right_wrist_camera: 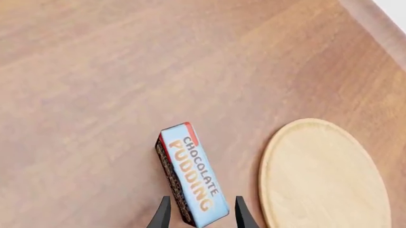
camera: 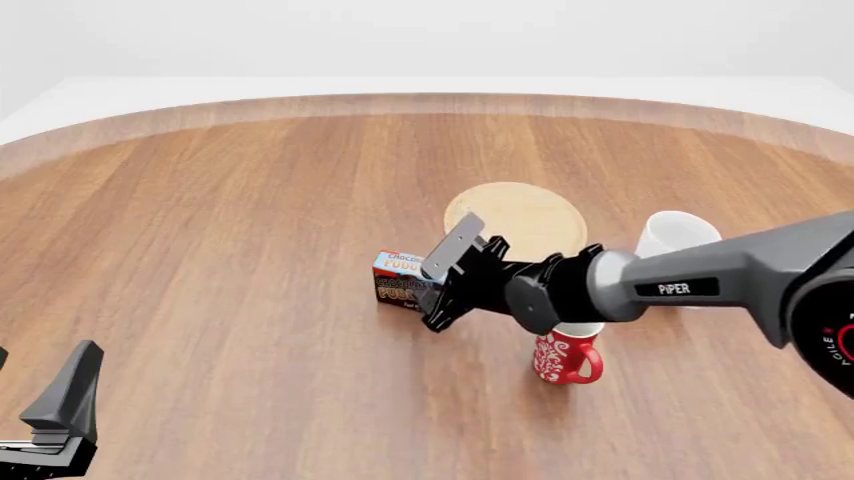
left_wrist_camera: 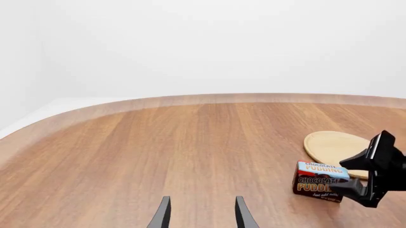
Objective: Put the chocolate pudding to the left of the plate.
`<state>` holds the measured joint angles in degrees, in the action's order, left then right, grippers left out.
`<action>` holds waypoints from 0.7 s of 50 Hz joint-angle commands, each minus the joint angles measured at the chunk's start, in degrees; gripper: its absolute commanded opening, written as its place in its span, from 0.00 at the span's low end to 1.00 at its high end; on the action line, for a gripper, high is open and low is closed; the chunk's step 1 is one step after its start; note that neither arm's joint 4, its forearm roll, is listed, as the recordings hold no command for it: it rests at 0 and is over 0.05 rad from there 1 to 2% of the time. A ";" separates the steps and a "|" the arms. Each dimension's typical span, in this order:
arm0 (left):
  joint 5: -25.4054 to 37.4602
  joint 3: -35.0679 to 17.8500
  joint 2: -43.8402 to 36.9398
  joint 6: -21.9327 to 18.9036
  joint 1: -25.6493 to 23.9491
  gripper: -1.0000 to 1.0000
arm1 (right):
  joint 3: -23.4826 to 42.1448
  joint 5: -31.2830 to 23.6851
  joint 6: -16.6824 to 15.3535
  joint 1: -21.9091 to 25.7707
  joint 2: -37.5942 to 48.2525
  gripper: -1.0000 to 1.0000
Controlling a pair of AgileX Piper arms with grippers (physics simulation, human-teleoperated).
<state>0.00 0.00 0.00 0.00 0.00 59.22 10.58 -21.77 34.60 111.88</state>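
Tabletop [camera: 240,250], right gripper [camera: 437,283] astride chocolate pudding [camera: 396,281]

The table [camera: 240,250] under me was wood, a warm brown veneer with long straight grain, smooth and only faintly sheened. The plate [camera: 534,215] was paler wood, matt, its grain barely showing. The chocolate pudding [right_wrist_camera: 190,178] looked like printed card, smooth, with a slight gloss on its light blue top. My right jaws [right_wrist_camera: 200,213] were dark, matt, plastic-looking, as were my left jaws [left_wrist_camera: 200,213]. My right arm's shell [camera: 721,275] was smooth grey with a soft sheen. The red mug [camera: 567,358] and white mug [camera: 674,235] looked glazed.
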 commanded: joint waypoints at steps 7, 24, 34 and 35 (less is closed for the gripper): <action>0.00 0.00 0.00 0.00 0.00 1.00 | 0.28 0.56 0.23 -0.26 1.04 1.00; 0.00 0.00 0.00 0.00 0.00 1.00 | 0.11 1.47 0.63 -0.28 1.88 1.00; 0.00 0.00 0.00 0.00 0.00 1.00 | -1.25 2.48 1.44 0.63 0.58 0.00; 0.00 0.00 0.00 0.00 0.00 1.00 | -1.93 2.60 1.85 1.23 0.07 0.00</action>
<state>0.00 0.00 0.00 0.00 0.00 59.17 12.41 -21.73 34.48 112.93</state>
